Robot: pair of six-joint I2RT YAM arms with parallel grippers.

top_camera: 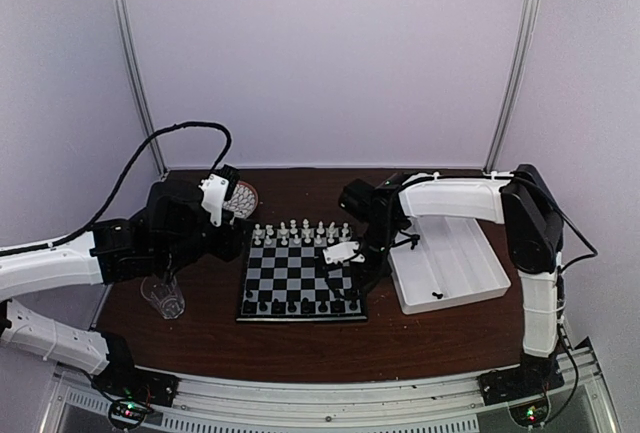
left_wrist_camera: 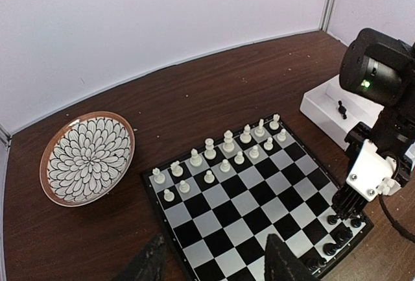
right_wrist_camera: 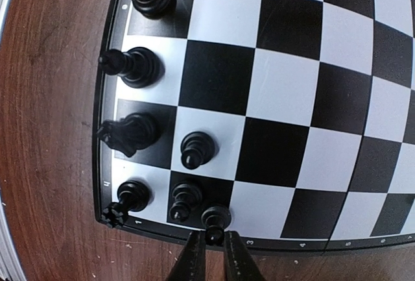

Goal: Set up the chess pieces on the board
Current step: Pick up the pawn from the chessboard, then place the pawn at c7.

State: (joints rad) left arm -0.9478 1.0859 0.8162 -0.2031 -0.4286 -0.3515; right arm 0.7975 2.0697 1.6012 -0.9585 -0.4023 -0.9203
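The board (top_camera: pixel 300 271) lies mid-table. White chess pieces (top_camera: pixel 300 233) fill its two far rows, and black pieces (top_camera: pixel 300 305) stand along the near row. My right gripper (right_wrist_camera: pixel 214 237) is shut on the head of a black pawn (right_wrist_camera: pixel 215 219), which stands on a square at the board's edge (right_wrist_camera: pixel 285 80) beside two other black pawns and a rook (right_wrist_camera: pixel 130 196). My left gripper (left_wrist_camera: pixel 214 245) is open and empty, above the board's left side (left_wrist_camera: pixel 243 193). The white pieces also show in the left wrist view (left_wrist_camera: pixel 224 154).
A white tray (top_camera: pixel 450 268) right of the board holds two black pieces (top_camera: pixel 437 295). A round patterned plate (left_wrist_camera: pixel 87 158) sits at the back left. A clear glass (top_camera: pixel 163 296) stands left of the board, under the left arm.
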